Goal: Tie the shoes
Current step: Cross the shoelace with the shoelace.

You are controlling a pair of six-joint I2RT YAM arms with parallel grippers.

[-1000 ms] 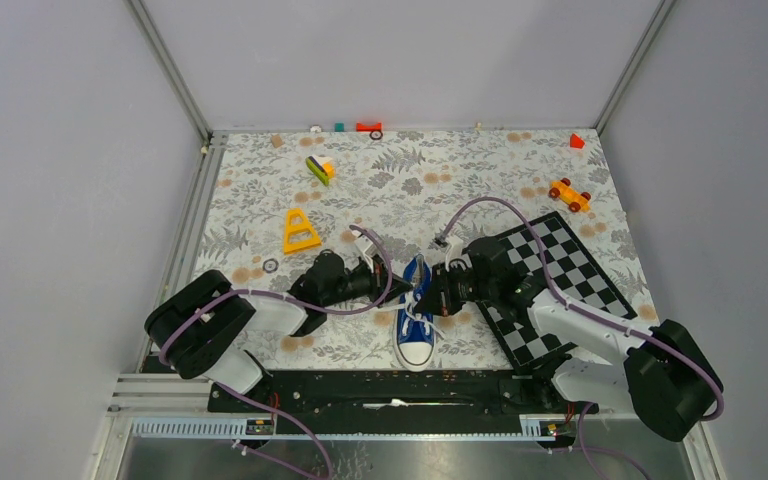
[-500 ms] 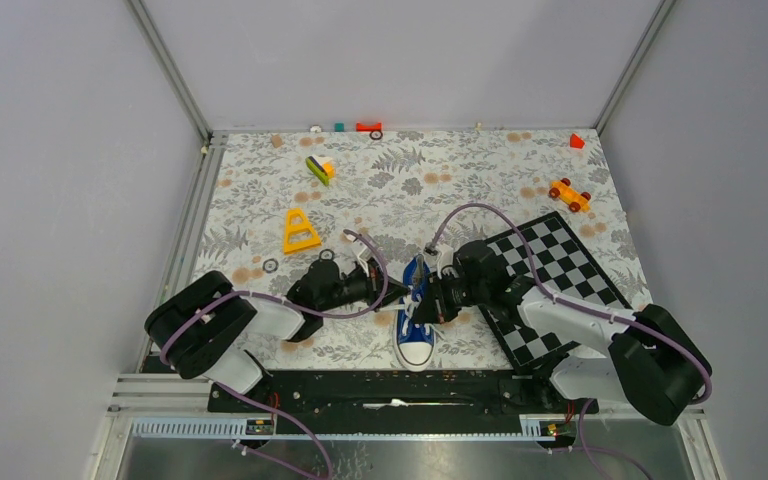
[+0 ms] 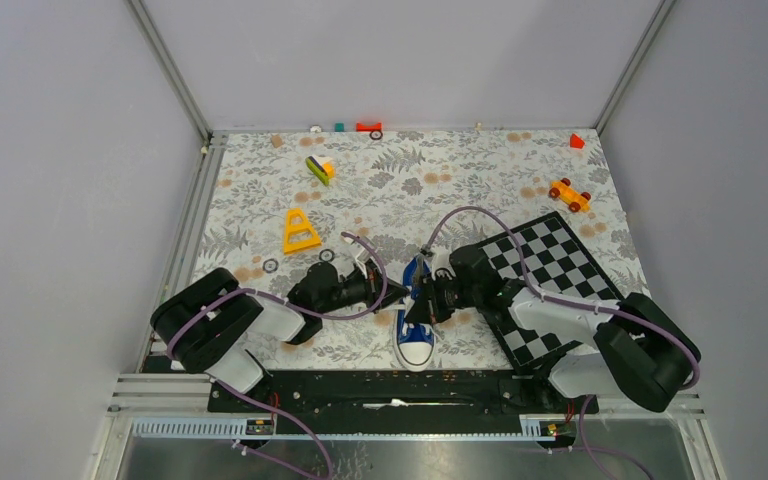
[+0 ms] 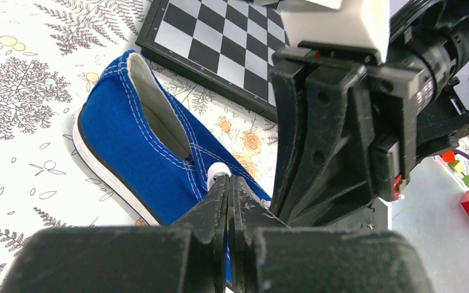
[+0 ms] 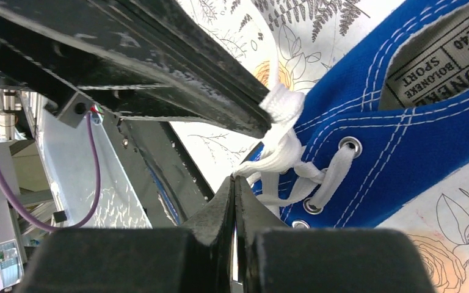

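The blue sneaker (image 3: 416, 322) with a white toe cap lies between both arms, toe toward the near edge. My left gripper (image 3: 398, 294) reaches it from the left, shut on a bit of white lace (image 4: 220, 171) beside the shoe (image 4: 128, 140). My right gripper (image 3: 419, 306) comes from the right over the eyelets, shut on a lace strand (image 5: 269, 160) at its tips (image 5: 234, 179). In the right wrist view the left fingers (image 5: 207, 91) cross above, pinching a lace end (image 5: 281, 102) over the shoe (image 5: 403, 116). The two grippers sit almost touching.
A chessboard (image 3: 550, 270) lies right of the shoe under the right arm. A yellow triangle (image 3: 300, 232), a yellow-green toy (image 3: 320, 168), an orange car (image 3: 569, 195) and small red blocks (image 3: 368, 127) are farther back. A black rail (image 3: 390, 390) runs along the near edge.
The right arm has lowered its gripper a little over the shoe's laces. The left gripper has stayed about in place. Both stayed shut.
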